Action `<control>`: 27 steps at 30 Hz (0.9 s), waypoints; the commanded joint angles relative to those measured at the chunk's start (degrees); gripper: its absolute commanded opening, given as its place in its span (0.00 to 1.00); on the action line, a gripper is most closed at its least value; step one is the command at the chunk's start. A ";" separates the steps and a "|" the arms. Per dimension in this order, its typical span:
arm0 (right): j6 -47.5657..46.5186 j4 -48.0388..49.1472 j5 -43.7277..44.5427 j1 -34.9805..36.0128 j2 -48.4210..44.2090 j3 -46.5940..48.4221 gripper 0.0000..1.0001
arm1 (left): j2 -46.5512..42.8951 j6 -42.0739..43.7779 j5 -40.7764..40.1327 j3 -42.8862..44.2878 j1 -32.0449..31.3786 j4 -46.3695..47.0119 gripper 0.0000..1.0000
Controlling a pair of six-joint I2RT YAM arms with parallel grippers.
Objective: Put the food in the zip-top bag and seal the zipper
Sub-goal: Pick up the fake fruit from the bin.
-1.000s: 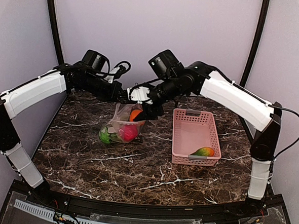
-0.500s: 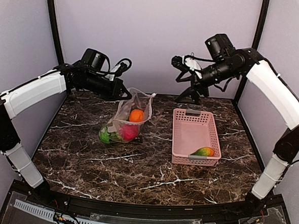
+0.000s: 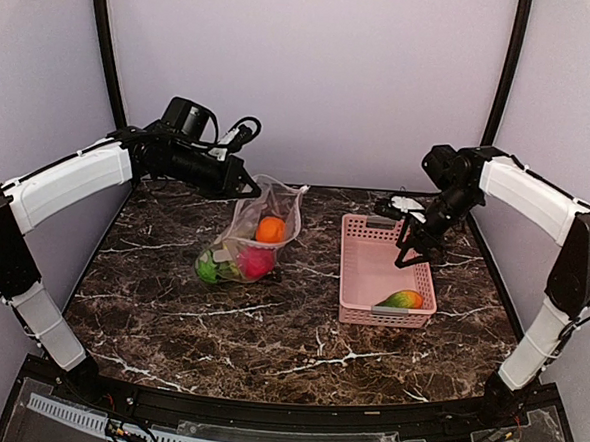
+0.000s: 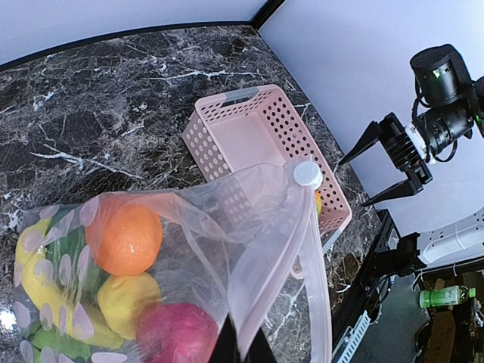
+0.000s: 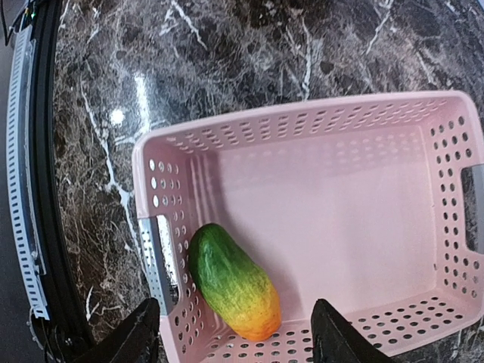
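Right fingers (image 5: pixel 140 336) apart | now lowered over basket (image 5: pixel 325 113) | mango (image 5: pixel 233 281) beneath

A green-to-orange toy mango (image 5: pixel 233 282) lies inside the pink perforated plastic basket (image 5: pixel 318 125) on the dark marbled worktop (image 5: pixel 227 53), beside its grey handle (image 5: pixel 155 265). The right end effector (image 5: pixel 236 306) is above it, with its fingers apart.

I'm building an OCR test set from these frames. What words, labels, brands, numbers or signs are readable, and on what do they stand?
No text can be read in any view.
The green bottle beyond the table edge, left wrist view: it seems to carry a label, too blurred to read.
The zip-top bag: pale round dots only, no lettering.
The pink basket: plain, no markings.
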 commanded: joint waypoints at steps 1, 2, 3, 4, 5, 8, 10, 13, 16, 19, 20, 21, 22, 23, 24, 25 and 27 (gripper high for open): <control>-5.86 -2.53 3.63 -0.54 0.16 -3.83 0.65 | -0.54 0.70 0.01 -0.99 -0.14 -0.93 0.01; -5.89 -1.71 4.33 -0.51 0.30 -4.99 0.64 | -0.54 0.68 0.06 -0.99 -0.14 -1.05 0.01; -5.78 -1.06 4.85 -0.57 0.59 -5.91 0.64 | -0.57 0.77 0.01 -0.83 -0.14 -1.12 0.01; -5.98 -0.74 5.11 -0.54 0.90 -6.57 0.64 | -0.52 1.05 0.02 -0.69 -0.11 -1.45 0.01; -6.33 -0.65 5.36 -0.53 1.43 -7.11 0.64 | -0.29 1.26 -0.11 -0.14 -0.12 -1.68 0.01; -7.22 -0.01 7.82 -0.49 3.15 -8.47 0.63 | 0.42 2.33 -0.51 1.44 -0.13 -3.72 0.01; -7.87 1.13 9.67 -0.51 3.72 -9.69 0.62 | 0.79 2.60 -0.74 2.42 -0.14 -4.62 0.01; -8.80 2.51 11.36 -0.49 4.32 -11.73 0.63 | 0.85 2.59 -0.83 2.44 -0.14 -4.80 0.01; -9.15 3.05 11.52 -0.51 5.19 -13.26 0.63 | 0.83 2.56 -0.93 2.09 -0.14 -4.81 0.01; -9.17 3.97 11.85 -0.53 5.98 -14.62 0.63 | 0.77 2.37 -1.00 1.80 -0.14 -4.76 0.01; -9.19 4.20 12.14 -0.50 6.32 -15.00 0.63 | 0.76 2.36 -0.97 1.69 -0.14 -4.83 0.01; -9.27 4.35 12.27 -0.49 6.66 -15.28 0.63 | 0.78 2.28 -1.02 1.67 -0.14 -4.88 0.01; -9.28 4.57 12.49 -0.49 6.97 -15.55 0.64 | 0.78 2.22 -1.02 1.59 -0.14 -4.82 0.01; -9.24 5.02 12.83 -0.49 7.25 -15.88 0.64 | 0.75 2.19 -0.96 1.57 -0.14 -4.86 0.01; -9.20 5.37 13.13 -0.45 7.52 -16.16 0.64 | 0.71 2.17 -0.95 1.56 -0.14 -4.86 0.01; -9.12 5.97 13.44 -0.48 7.71 -16.44 0.64 | 0.67 2.13 -1.03 1.52 -0.11 -4.88 0.01; -8.71 7.11 14.21 -0.49 8.30 -16.73 0.64 | 0.54 2.09 -1.05 1.48 -0.13 -4.85 0.01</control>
